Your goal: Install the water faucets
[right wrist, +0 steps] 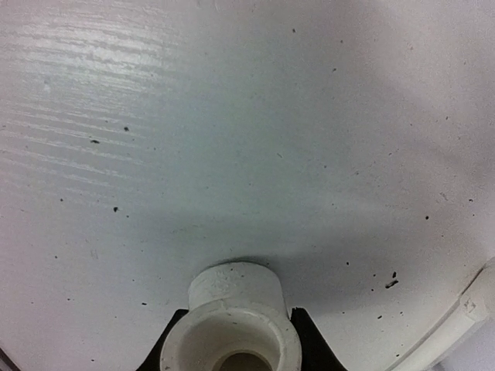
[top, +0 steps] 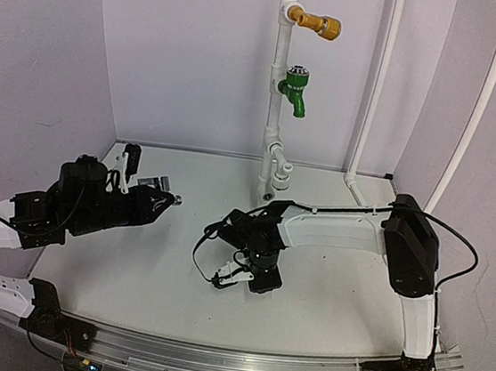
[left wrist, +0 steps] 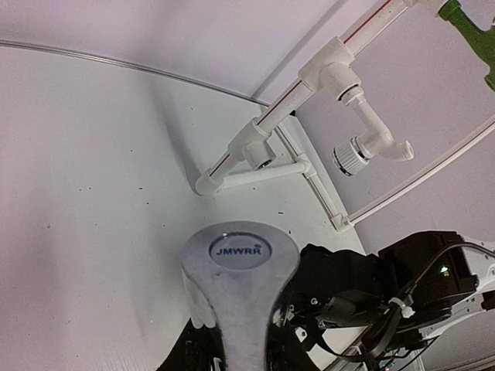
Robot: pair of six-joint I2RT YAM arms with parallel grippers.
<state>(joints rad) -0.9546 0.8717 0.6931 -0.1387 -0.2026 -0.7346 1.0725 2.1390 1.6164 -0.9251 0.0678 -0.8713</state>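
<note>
My left gripper [top: 167,200] is shut on the silver-grey metal tap [top: 153,181] and holds it above the table's left part. In the left wrist view its lever handle [left wrist: 240,267], marked JMWRR, stands up between the dark jaws of the left gripper [left wrist: 240,352]. My right gripper [top: 236,275] points down at the table's middle. In the right wrist view the right gripper [right wrist: 240,352] is shut on the white plastic fitting [right wrist: 236,309], round socket facing the camera, its far end at the table surface.
A white upright pipe [top: 276,108] at the back wall carries the yellow-brass tap [top: 318,22], the green tap [top: 295,88] and a white tap [left wrist: 363,147]. Near its foot is an open socket [left wrist: 263,161]. Two more white pipes [top: 380,84] run up the right.
</note>
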